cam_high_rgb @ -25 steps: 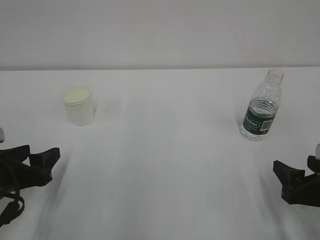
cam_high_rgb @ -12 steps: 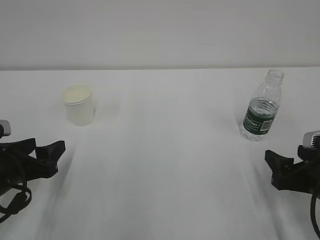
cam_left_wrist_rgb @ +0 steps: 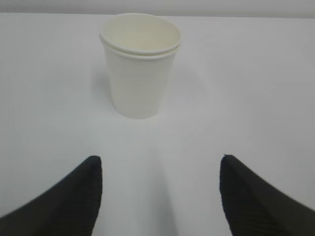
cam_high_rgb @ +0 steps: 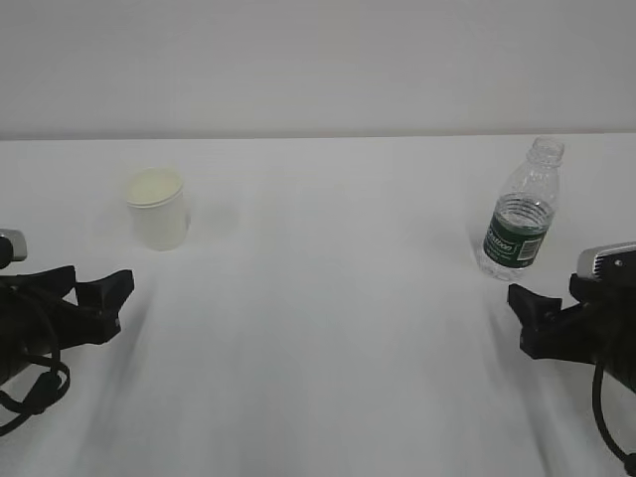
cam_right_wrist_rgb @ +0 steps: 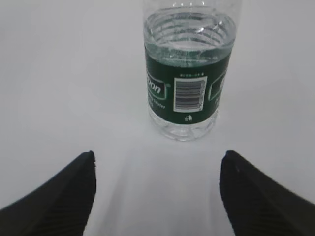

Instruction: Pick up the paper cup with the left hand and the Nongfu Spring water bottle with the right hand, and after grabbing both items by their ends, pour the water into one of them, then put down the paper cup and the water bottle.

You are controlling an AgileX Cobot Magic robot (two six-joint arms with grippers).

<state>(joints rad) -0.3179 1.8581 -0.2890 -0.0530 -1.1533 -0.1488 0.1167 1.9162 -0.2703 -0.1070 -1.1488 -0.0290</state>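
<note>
both hands advanced, open wide, empty.

A small white tapered paper cup point(cam_high_rgb: 157, 209) with a rolled rim and a pale cream inside stands upright on the left of the white surface, its mouth open to the top. In the left wrist view it point(cam_left_wrist_rgb: 140, 64) shows a second rim line just under the first. Well apart, on the right, a small clear ribbed plastic bottle point(cam_high_rgb: 523, 211) stands upright, uncapped, with a dark green label in white print. Clear water point(cam_right_wrist_rgb: 189, 37) sits just above the label.
</note>
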